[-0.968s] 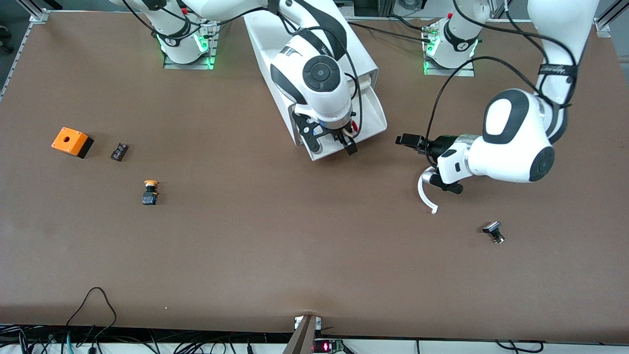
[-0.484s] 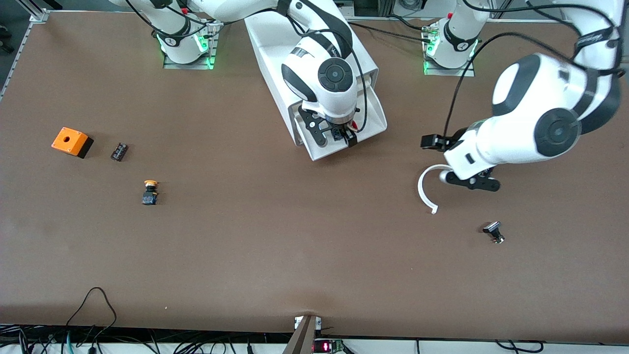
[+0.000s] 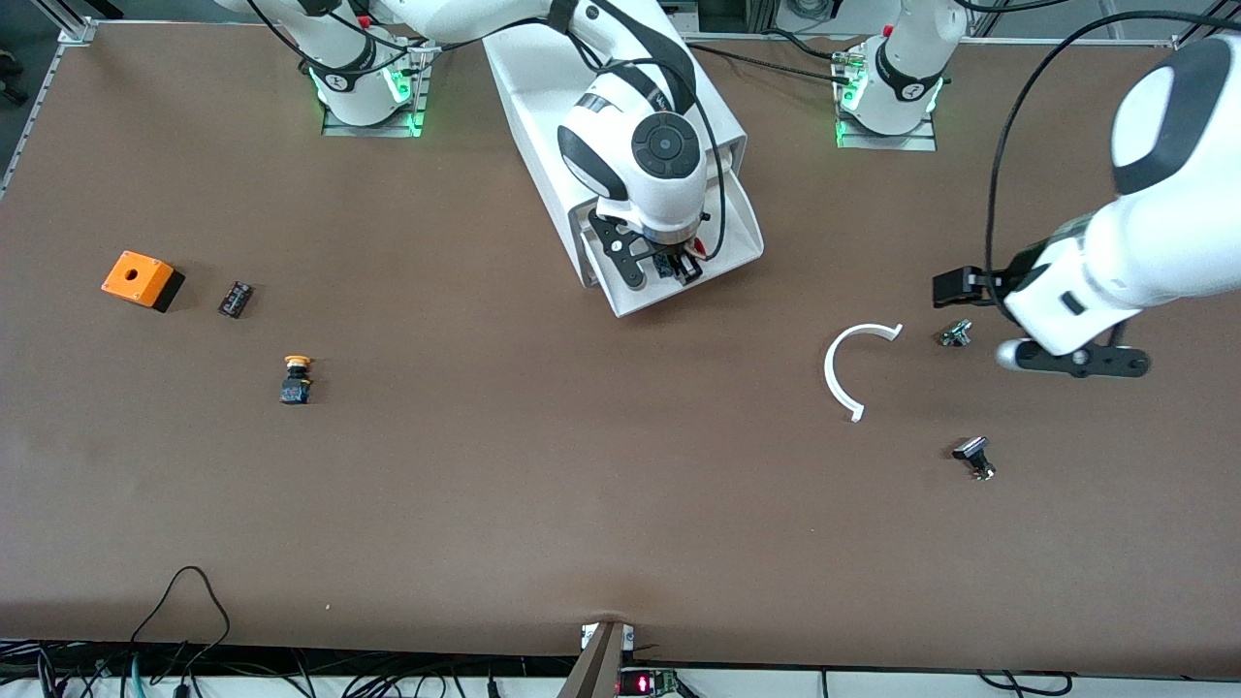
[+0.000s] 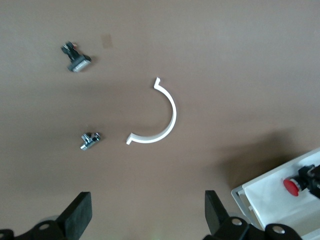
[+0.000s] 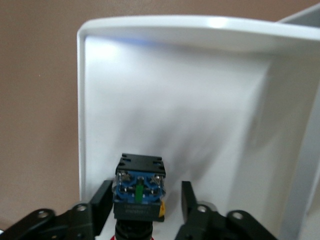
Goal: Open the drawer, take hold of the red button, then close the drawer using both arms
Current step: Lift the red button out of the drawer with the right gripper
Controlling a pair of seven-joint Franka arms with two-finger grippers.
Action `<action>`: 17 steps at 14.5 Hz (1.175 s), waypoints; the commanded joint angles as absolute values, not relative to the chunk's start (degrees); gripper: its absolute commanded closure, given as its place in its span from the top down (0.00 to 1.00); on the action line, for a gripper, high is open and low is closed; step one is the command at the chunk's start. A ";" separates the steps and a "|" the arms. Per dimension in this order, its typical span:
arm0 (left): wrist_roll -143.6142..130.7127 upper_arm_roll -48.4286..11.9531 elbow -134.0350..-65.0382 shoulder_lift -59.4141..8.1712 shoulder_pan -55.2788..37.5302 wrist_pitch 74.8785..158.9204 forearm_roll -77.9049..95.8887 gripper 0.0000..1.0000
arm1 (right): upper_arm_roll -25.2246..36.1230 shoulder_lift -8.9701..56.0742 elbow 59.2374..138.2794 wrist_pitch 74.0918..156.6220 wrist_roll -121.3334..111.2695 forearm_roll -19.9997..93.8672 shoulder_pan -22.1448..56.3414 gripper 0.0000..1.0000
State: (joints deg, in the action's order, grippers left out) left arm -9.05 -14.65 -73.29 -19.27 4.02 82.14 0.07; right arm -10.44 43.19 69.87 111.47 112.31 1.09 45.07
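Observation:
The white drawer (image 3: 742,228) is pulled open from its cabinet (image 3: 543,87). The button (image 5: 139,192) lies in it, its blue-black block body toward my right wrist camera. Its red cap shows in the left wrist view (image 4: 291,185). My right gripper (image 3: 667,268) is down in the drawer, closing. Its fingers (image 5: 102,200) stand either side of the button's body, with a gap on one side. My left gripper (image 3: 1076,362) is wide open and empty (image 4: 145,220). It is up over the table at the left arm's end.
A white plastic arc (image 3: 830,373) lies between the drawer and the left gripper, with two small metal parts (image 3: 955,333) (image 3: 974,458) beside it. An orange box (image 3: 141,279), a small black part (image 3: 236,299) and a yellow-capped button (image 3: 296,380) lie toward the right arm's end.
My left arm has swung away from the white arc toward its own end of the table, uncovering a small metal part. My right gripper shifted slightly over the drawer, then stayed still.

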 commanded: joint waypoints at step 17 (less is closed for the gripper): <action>-22.67 -17.13 -76.19 -21.09 2.90 94.02 3.34 0.99 | -6.61 31.82 70.49 100.73 53.93 4.31 29.88 0.00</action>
State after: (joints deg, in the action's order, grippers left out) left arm -22.01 -16.49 -74.05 -21.12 3.15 89.56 2.56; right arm -8.46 33.53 68.92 102.69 64.20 3.78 30.77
